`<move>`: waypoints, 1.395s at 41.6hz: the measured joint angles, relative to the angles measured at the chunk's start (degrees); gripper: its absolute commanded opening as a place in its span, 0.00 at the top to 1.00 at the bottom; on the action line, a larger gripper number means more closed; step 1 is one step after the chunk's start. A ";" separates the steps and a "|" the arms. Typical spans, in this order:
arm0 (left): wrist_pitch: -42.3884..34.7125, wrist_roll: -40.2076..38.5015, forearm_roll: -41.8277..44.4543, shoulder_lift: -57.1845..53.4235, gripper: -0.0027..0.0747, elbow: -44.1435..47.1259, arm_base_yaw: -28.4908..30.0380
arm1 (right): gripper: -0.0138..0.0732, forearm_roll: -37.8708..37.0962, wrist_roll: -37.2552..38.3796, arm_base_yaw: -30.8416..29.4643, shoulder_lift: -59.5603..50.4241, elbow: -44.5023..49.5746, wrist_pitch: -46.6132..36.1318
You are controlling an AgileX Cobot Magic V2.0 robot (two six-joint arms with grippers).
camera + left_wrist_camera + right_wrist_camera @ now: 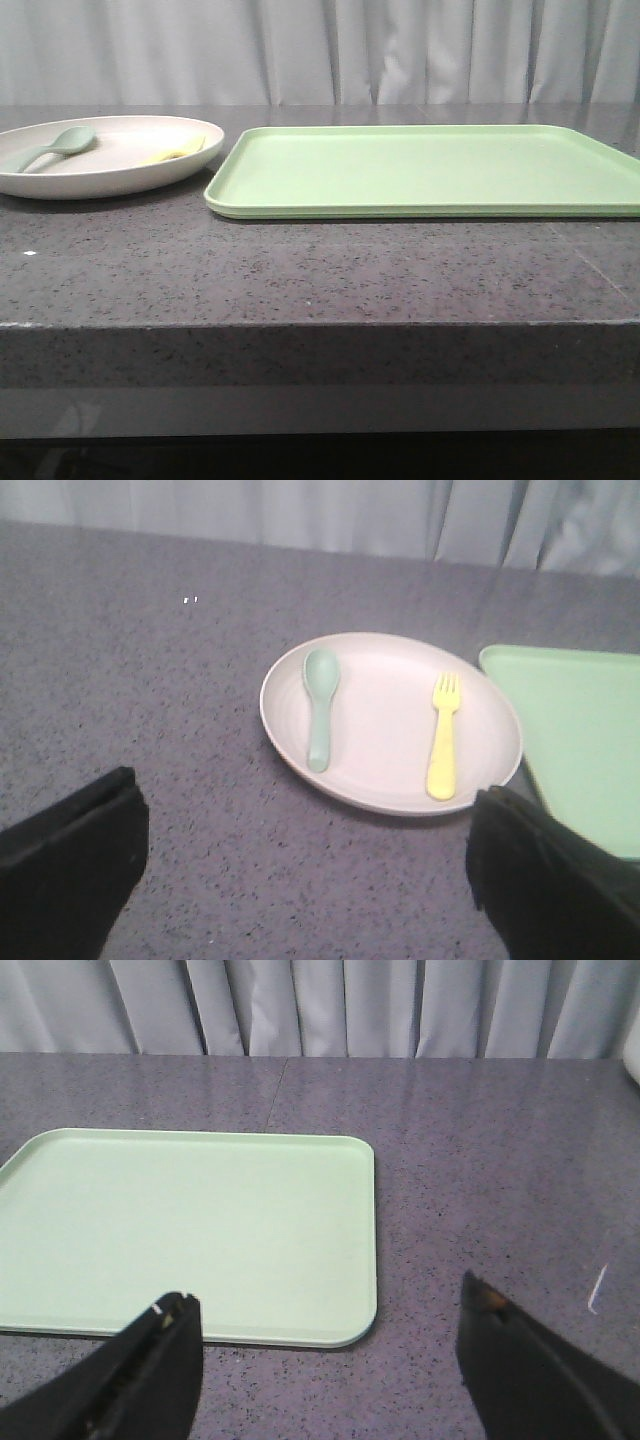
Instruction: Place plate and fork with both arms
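Plate (390,725) on grey surface (300,270), left of green tray (430,168). Fork (443,737) and spoon (320,706) lie in it, fork nearer the tray. Left gripper (310,880) fingers wide open, empty, short of plate. Right gripper (330,1370) fingers wide open, empty, at tray's near edge.

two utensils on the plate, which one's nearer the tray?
The yellow fork. It lies on the side of the plate next to the green tray; the grey-green spoon lies on the far side.
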 measured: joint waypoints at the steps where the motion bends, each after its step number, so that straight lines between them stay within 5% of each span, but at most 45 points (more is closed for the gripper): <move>1: 0.82 0.00 0.32 1.60 0.17 -0.64 0.00 | 0.21 0.00 0.00 0.00 0.00 0.00 0.00; 16: 10.83 2.43 0.92 27.76 0.26 -13.48 2.38 | 0.21 0.00 0.00 0.00 0.00 0.00 0.00; 31: 11.09 30.32 -37.93 48.63 0.29 -21.33 18.77 | 0.21 0.00 0.00 0.00 0.00 0.00 0.00; 58: 9.98 35.35 -50.11 71.21 0.48 -33.59 18.77 | 0.21 0.00 0.00 0.00 0.00 0.00 0.00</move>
